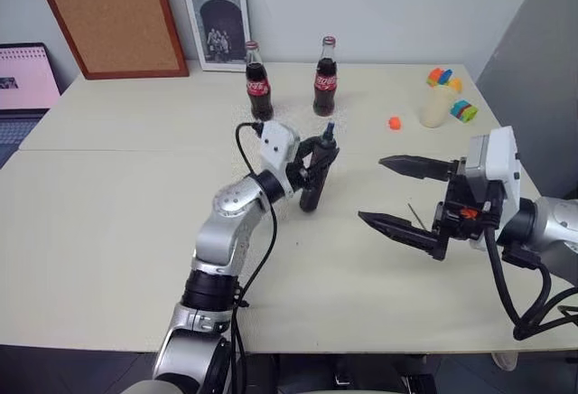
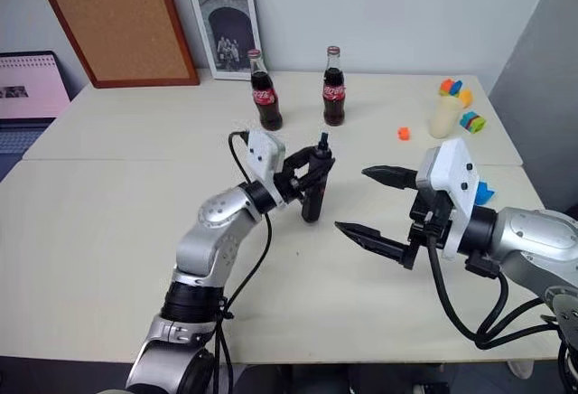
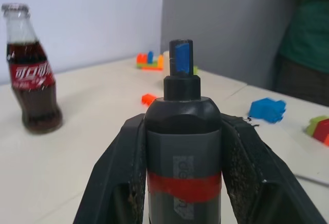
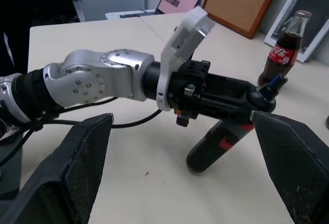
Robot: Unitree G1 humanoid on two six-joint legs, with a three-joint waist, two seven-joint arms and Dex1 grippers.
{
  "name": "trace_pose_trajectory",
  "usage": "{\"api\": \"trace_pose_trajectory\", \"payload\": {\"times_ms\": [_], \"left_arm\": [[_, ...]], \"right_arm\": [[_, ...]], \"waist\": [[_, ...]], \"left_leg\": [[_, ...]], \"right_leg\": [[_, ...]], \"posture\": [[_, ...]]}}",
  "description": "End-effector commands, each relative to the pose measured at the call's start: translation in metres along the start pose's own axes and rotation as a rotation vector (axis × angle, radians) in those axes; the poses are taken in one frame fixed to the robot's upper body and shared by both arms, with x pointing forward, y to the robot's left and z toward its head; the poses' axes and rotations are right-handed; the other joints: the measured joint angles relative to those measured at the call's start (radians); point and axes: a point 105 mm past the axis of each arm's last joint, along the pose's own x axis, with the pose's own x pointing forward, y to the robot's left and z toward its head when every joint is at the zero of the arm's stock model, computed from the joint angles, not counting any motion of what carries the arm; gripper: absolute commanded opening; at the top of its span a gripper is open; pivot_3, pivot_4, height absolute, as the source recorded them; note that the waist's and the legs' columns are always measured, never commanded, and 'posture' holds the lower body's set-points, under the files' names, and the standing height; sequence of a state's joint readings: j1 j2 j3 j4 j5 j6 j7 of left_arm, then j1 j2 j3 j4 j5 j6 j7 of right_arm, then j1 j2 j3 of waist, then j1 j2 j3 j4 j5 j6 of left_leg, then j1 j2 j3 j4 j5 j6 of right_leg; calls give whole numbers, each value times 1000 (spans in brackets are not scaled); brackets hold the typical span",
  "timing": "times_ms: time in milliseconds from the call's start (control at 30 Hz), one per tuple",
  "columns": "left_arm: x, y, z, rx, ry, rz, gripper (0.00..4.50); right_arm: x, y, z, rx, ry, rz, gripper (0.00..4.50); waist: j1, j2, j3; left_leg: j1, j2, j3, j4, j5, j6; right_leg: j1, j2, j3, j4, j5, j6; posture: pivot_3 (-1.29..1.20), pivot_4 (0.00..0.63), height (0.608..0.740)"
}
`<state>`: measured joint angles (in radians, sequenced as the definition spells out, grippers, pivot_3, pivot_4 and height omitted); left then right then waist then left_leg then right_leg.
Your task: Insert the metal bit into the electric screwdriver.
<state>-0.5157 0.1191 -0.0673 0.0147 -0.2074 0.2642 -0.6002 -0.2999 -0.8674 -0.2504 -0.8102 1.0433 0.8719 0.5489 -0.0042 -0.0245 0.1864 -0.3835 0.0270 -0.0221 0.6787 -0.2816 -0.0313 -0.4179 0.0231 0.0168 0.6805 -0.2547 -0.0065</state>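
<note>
My left gripper (image 1: 318, 157) is shut on the electric screwdriver (image 1: 313, 182), a black cylinder with a red band (image 3: 184, 188). It stands nearly upright over the middle of the table, with its narrow blue-marked end (image 3: 181, 57) up and its butt clear of the tabletop. My right gripper (image 1: 371, 189) hangs open to the right of it, fingers pointing toward the screwdriver with nothing between them. A thin dark rod, the metal bit (image 1: 414, 214), lies on the table just behind the lower right finger (image 1: 395, 229).
Two cola bottles (image 1: 259, 89) (image 1: 325, 78) stand behind the screwdriver. At the far right are an orange block (image 1: 394, 123), a cup with coloured blocks (image 1: 438, 100) and a blue block (image 2: 483, 192). A framed print (image 1: 217, 19), corkboard (image 1: 108, 14) and laptop (image 1: 23, 82) line the back.
</note>
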Motion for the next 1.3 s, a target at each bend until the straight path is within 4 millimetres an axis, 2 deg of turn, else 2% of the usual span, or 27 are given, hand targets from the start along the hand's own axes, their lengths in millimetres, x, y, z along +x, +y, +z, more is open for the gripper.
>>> {"api": "trace_pose_trajectory", "payload": {"times_ms": [33, 233, 467, 600, 700, 867, 1000, 1067, 1200, 1300], "left_arm": [[-4, -1, -6, 27, -20, 26, 1629], [-18, 4, -7, 95, -41, 89, 1629], [-49, 16, -20, 63, 36, 175, 1629], [-53, 14, -19, 54, 41, 178, 1629], [-51, 13, -17, 55, 36, 174, 1629], [-44, 6, -9, 75, 13, 135, 1629], [-40, -3, -7, 94, -2, 104, 1629], [-37, -7, -7, 102, -10, 91, 1628], [-34, -9, -7, 101, -17, 98, 1627], [-32, -8, -5, 107, -26, 106, 1627]], "right_arm": [[1, 2, 6, -29, -5, 17, 4500], [5, 6, 3, -42, 19, 48, 4500], [7, 8, 1, -42, 25, 55, 4500], [8, 6, -2, -49, 38, 53, 4500], [8, -2, -8, -65, 76, 9, 4500], [-5, -34, -36, -16, 222, -181, 4500], [-23, -63, -79, 149, 411, -408, 4500], [-30, -70, -94, 169, 518, -492, 4500], [-37, -77, -110, 167, 642, -573, 4500], [-36, -76, -126, 282, 725, -587, 4500]], "waist": [[0, 0, 0], [-2, 0, 0], [-15, 1, 0], [-24, 1, 0], [-25, 1, 0], [-25, 0, -1], [-25, 0, -1], [-24, 0, -1], [-24, 0, -1], [-25, 0, -1]], "left_leg": [[0, 0, 0, 0, 0, 0], [4, 0, 0, 0, 0, 0], [7, 2, -1, -1, 0, 0], [9, 2, 0, -2, 0, 0], [10, 2, 0, -2, 0, 0], [11, 1, 0, -2, 0, 0], [10, 2, 1, -3, 0, 0], [9, 2, 1, -3, 0, 0], [9, 2, 0, -3, 0, 0], [8, 1, 0, -3, 0, 0]], "right_leg": [[0, 0, 0, 0, 0, 0], [6, 0, 0, 0, 0, 0], [9, 1, -1, 0, 0, 0], [11, 1, -1, 0, 0, 0], [11, 1, -1, 0, 0, 0], [12, 1, -1, 0, 0, 0], [11, 1, 0, -1, 0, 0], [11, 0, 0, -1, 0, 0], [10, -1, 0, -1, 0, 0], [9, 0, 0, -1, 0, 0]], "posture": [[0, 150, 740], [0, 150, 740], [0, 150, 740], [0, 150, 740], [0, 150, 740], [0, 150, 740], [0, 150, 740], [0, 150, 740], [0, 150, 740], [0, 150, 740]]}}
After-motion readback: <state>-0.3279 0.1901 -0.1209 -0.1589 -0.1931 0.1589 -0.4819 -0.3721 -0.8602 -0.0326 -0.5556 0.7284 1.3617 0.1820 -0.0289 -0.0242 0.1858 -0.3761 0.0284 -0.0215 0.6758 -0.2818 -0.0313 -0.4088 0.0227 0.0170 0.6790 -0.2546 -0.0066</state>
